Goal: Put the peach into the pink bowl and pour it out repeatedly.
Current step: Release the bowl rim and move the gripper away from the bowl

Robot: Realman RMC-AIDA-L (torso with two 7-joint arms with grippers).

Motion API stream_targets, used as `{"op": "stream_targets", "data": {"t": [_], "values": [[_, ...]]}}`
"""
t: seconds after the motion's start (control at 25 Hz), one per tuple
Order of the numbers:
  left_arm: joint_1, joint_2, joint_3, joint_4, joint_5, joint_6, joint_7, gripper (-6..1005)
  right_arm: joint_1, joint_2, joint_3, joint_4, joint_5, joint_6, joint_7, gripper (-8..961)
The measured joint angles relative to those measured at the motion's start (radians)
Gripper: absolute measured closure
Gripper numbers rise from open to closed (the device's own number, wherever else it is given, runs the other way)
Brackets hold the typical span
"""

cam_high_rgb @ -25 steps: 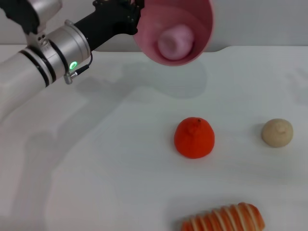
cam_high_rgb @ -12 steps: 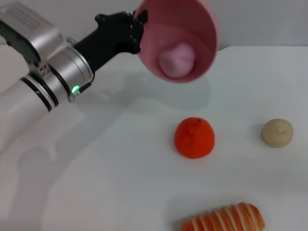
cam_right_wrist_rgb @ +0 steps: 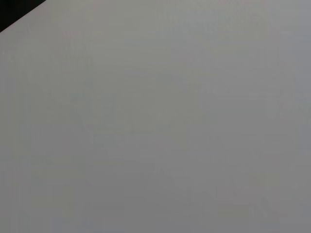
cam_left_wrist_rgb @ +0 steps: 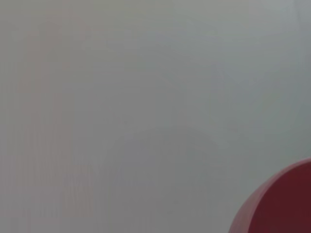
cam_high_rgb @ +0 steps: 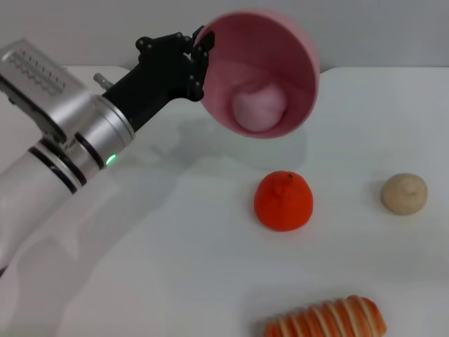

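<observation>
The left gripper [cam_high_rgb: 201,64] clenched the tilted pink bowl's [cam_high_rgb: 295,60] rim above the worktop's far edge, the peach [cam_high_rgb: 259,107] inside

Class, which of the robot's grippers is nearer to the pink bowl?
Left. The left gripper grips the rim of the tilted pink bowl, which is held above the table; the right gripper is not in view.

White table [cam_high_rgb: 175,267]: orange fruit [cam_high_rgb: 283,201], beige ball [cam_high_rgb: 404,194], striped bread [cam_high_rgb: 326,320]
</observation>
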Motion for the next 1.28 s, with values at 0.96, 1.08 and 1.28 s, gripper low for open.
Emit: {"op": "stream_targets", "data": {"t": [0.96, 1.08, 1.28], "values": [[0.043, 0.019, 0.198, 0.152, -0.052, -0.363, -0.032, 854, 0.0, -0.002, 0.022, 0.019, 0.0, 0.006, 0.014, 570], [0.005, 0.018, 0.214, 0.169, -0.044, -0.497, -0.086, 853, 0.004, -0.004, 0.023, 0.031, -0.001, 0.009, 0.012, 571], [-0.051, 0.021, 0.211, 0.163, -0.041, -0.606, -0.18, 853, 0.015, -0.006, 0.024, 0.032, -0.009, 0.02, 0.007, 571]]}}
